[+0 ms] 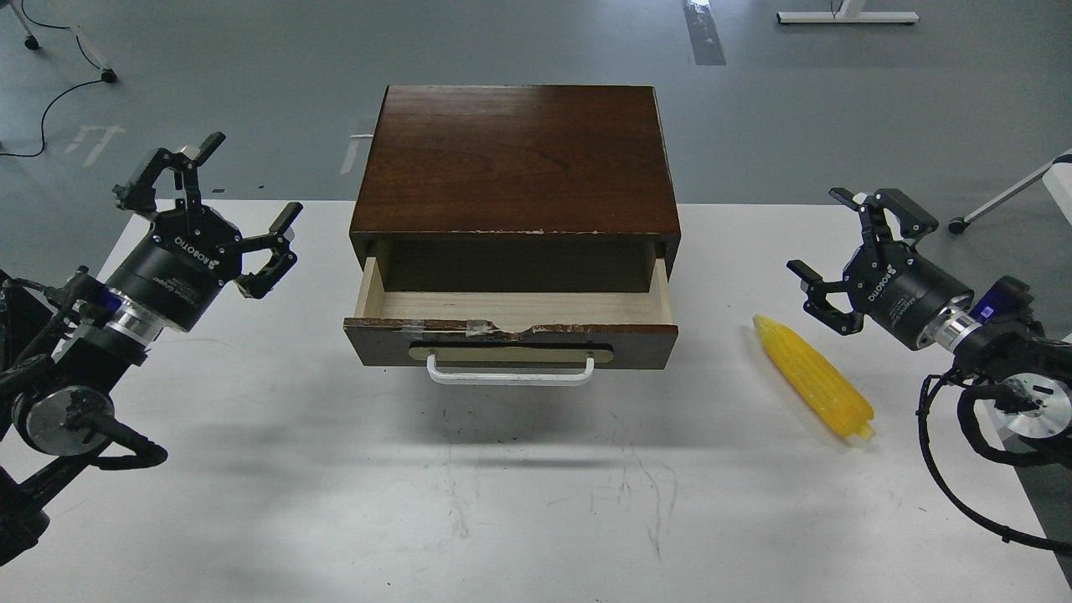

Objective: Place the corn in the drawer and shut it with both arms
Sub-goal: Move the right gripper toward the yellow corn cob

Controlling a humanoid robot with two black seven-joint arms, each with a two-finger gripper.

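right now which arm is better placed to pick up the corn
Right. The corn lies on the table right of the open drawer, just below the right gripper, whose fingers are spread. The left gripper is across the cabinet from it.

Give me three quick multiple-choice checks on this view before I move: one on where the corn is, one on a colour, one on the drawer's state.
1. Where does the corn lie?
A. inside the drawer
B. on the table, right of the drawer
C. on top of the cabinet

2. What colour is the drawer's handle?
A. white
B. black
C. red

3. How does the drawer stand?
A. shut
B. removed from the cabinet
C. pulled open, nothing visible inside

Key: 1 B, the cob rests on the white table below the right claw. 2 A, a white bar on a beige plate. 3 C, bare pale wood shows inside.
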